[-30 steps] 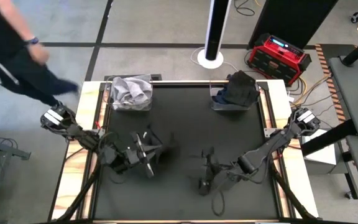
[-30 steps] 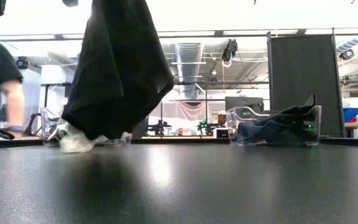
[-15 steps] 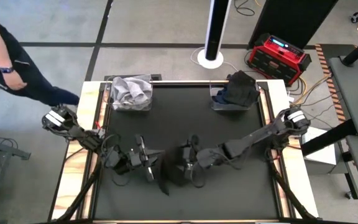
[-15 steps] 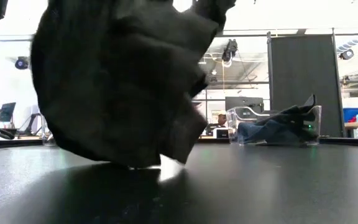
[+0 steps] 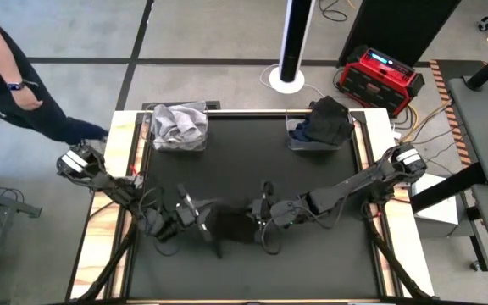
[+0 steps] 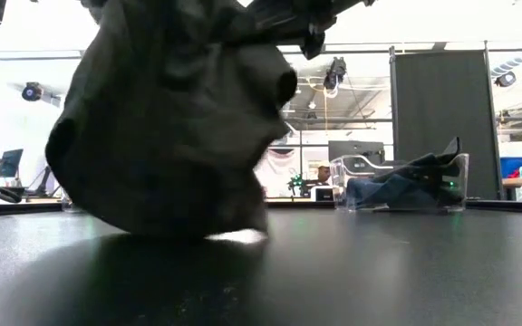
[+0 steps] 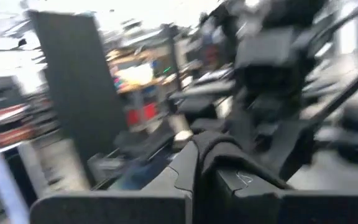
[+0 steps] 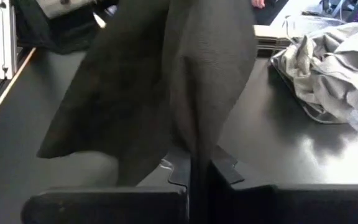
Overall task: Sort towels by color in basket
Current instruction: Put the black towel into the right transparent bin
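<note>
Black towel (image 5: 230, 224) hangs bunched above the bench (image 5: 252, 169) at its near middle, held from both sides. Left pincer (image 5: 200, 219) is pressed together, pinching one edge; right pincer (image 5: 259, 222) is pressed together, pinching the other edge. Farther back, one basket (image 5: 179, 127) holds white and grey towels (image 8: 331, 62); another basket (image 5: 320, 125) holds dark towels (image 6: 406, 188). Beyond the bench, a person (image 5: 11, 80) stands.

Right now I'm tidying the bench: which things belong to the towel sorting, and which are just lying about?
Job:
black towel, pinched between both claws
light towels in left bin
dark towels in right bin

Lying about:
red box on the floor
white pole base
</note>
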You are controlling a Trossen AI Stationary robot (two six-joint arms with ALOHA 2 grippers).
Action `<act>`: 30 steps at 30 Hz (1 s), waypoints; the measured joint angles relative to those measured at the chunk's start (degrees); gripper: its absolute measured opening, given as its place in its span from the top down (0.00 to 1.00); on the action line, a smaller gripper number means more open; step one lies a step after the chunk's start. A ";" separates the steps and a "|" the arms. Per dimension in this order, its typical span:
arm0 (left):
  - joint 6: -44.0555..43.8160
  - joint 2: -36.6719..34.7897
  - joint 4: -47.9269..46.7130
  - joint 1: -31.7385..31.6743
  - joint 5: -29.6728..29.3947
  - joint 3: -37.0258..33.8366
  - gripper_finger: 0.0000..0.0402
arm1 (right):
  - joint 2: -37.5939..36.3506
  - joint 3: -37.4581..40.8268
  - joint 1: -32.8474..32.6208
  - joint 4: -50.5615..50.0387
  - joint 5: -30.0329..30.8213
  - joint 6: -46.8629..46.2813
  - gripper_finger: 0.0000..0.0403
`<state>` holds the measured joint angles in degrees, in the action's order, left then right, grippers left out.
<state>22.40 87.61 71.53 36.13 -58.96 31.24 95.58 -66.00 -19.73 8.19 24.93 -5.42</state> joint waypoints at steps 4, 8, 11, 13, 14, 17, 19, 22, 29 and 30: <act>0.64 0.01 -2.94 2.12 -10.14 0.00 1.00 | -2.08 0.00 -0.06 -3.51 -0.12 -1.29 0.97; 0.44 0.00 -3.14 4.13 -13.78 0.00 0.99 | -4.34 0.00 -0.11 -4.87 -0.09 -1.30 0.98; 0.43 -0.43 -3.02 5.51 -14.03 0.00 0.93 | -5.49 0.00 -0.13 -5.08 -0.10 -1.07 0.98; 0.34 -0.44 -3.13 6.25 -14.74 0.00 0.85 | -6.25 0.00 -0.13 -5.14 -0.11 -1.01 0.98; -0.07 -0.44 -3.32 6.49 -15.66 0.00 0.81 | -6.46 0.00 -0.13 -5.07 -0.14 -0.97 0.98; -0.70 -0.44 -5.59 7.11 -19.84 0.00 0.69 | -7.30 0.00 -0.13 -5.30 -0.73 -0.96 0.98; -0.68 -0.44 -7.36 7.61 -23.28 0.00 0.61 | -7.98 0.00 -0.13 -5.37 -0.99 -1.00 0.98; 0.54 -0.44 -8.92 8.71 -29.06 0.00 0.52 | -9.20 0.00 -0.13 -5.73 -0.99 -1.00 0.98; 7.75 -1.72 -7.04 11.79 -31.13 -0.61 0.43 | -14.49 0.00 -0.15 -16.28 1.57 -4.42 0.98; 7.66 -1.66 -7.23 11.93 -31.18 -0.67 0.43 | -15.37 0.00 -0.15 -17.99 3.43 -5.31 0.98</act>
<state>30.05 85.96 64.30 48.06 -90.14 30.57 80.20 -66.00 -19.88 -9.81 28.36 -10.72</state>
